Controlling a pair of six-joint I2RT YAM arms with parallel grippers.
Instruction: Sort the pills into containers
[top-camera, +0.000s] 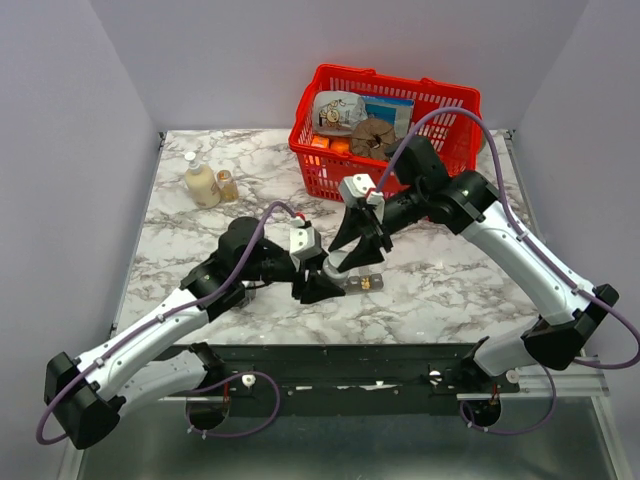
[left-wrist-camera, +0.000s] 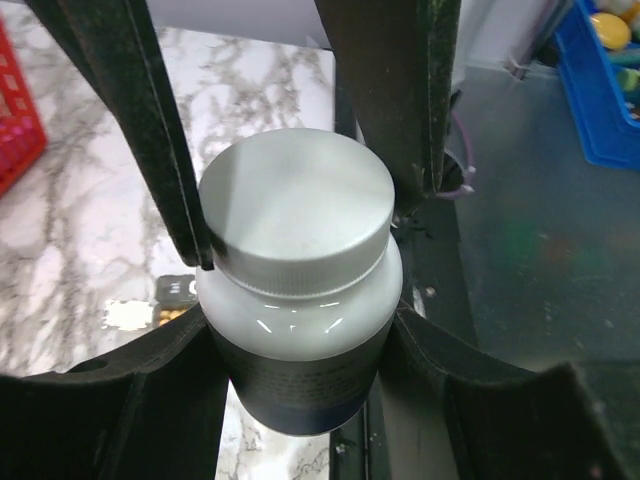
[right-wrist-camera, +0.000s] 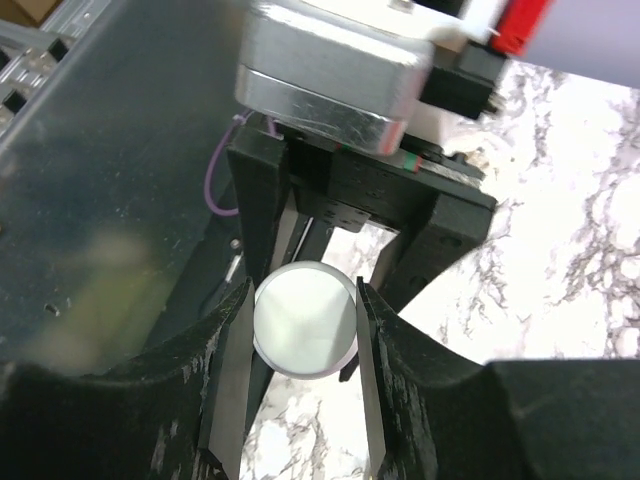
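Note:
A white pill bottle (left-wrist-camera: 300, 330) with a silvery-white screw cap (left-wrist-camera: 295, 205) is held over the marble table. My left gripper (left-wrist-camera: 300, 375) is shut on the bottle's body. My right gripper (right-wrist-camera: 303, 325) is shut on the cap (right-wrist-camera: 305, 320) from above; its dark fingers (left-wrist-camera: 150, 140) flank the cap in the left wrist view. In the top view both grippers meet at table centre, left (top-camera: 322, 286) and right (top-camera: 356, 245). The dark grey compartment strip (top-camera: 366, 283) lies just right of them, orange pills inside; one end shows under the bottle (left-wrist-camera: 176, 290).
A red wire basket (top-camera: 318, 165) with packets stands at the back centre-right. A cream bottle (top-camera: 201, 184) and a small amber jar (top-camera: 227, 184) stand at the back left. A blue bin (left-wrist-camera: 600, 100) sits off the table. The table's near edge meets a dark metal rail (top-camera: 330, 385).

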